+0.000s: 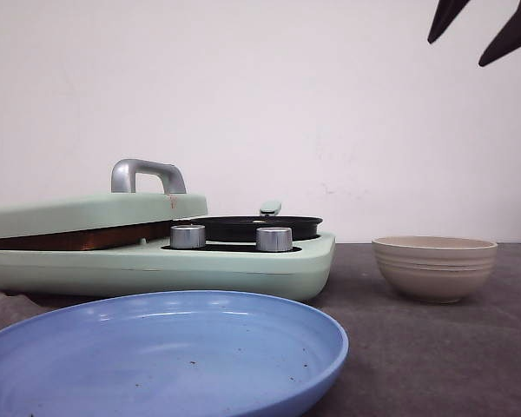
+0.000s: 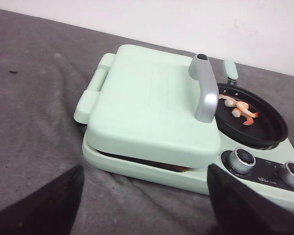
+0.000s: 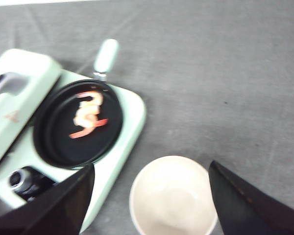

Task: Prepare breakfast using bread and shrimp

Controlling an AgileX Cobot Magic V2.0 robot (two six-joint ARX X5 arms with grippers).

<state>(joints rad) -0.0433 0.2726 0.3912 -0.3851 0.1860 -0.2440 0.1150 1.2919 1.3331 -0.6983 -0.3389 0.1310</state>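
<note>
The left pincer point(image 2: 146, 205) is open and holds nothing; its two dark fingers point(image 2: 36, 205) fill the lower corners of the left wrist view, wide apart. Between and above them, in the middle of that frame, stands the mint-green breakfast maker point(image 2: 152, 127) with its lid point(image 2: 152, 103) shut. A thin brown edge shows in the slit under the lid, but I cannot tell if it is the bread. A silver handle point(image 2: 203, 88) rises from the lid. To the right of it, in the right part of the frame, sits the small black pan point(image 2: 264, 129), and the shrimp point(image 2: 241, 110) lie inside it, well apart from the pincer. Two silver knobs point(image 2: 241, 159) are on the front of the maker, at the lower right.

In the front view a blue plate point(image 1: 156, 356) takes the lower left, with the maker behind it, and a beige bowl point(image 1: 434, 268) stands at the right, apart from the maker.

The right pincer point(image 3: 152, 205) is also open and holds nothing. In the right wrist view its fingers point(image 3: 247, 205) are in the lower corners, the bowl point(image 3: 172, 198) lies between them, and the shrimp point(image 3: 88, 115) are at the left of the frame in the pan, beside the bowl but not touching it. In the front view only its two dark tips point(image 1: 478, 30) show at the upper right.

The tabletop point(image 3: 210, 73) is covered with grey cloth, and a plain white wall point(image 1: 330, 104) stands behind.
</note>
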